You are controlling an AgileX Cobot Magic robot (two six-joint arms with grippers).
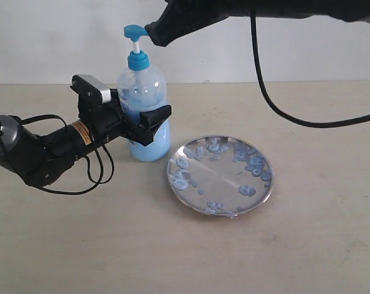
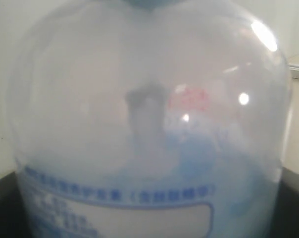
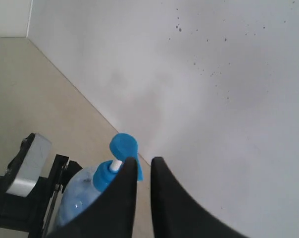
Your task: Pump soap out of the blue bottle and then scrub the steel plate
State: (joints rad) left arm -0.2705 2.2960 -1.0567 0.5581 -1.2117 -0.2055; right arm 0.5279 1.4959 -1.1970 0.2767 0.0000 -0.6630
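left gripper [image 1: 149, 125] clamps the body of the blue bottle [image 1: 142, 82], upright on the table [image 1: 295, 245] just beside the steel plate [image 1: 225, 177]; right gripper [image 1: 153, 33], jaws nearly together and empty, is held up clear of the pump head [image 1: 134, 30].

A pale beige table [image 1: 185, 257] filled the lower part of the scene, its matte top faintly streaked. Behind the table rose a plain white wall [image 1: 62, 43], which met the table's far edge in a straight seam. In the right wrist view, small dark specks [image 3: 179, 29] dotted the wall above the table, and a vertical corner [image 3: 29, 17] broke the wall beyond the table. Soft, even light left only faint shadows on the table.
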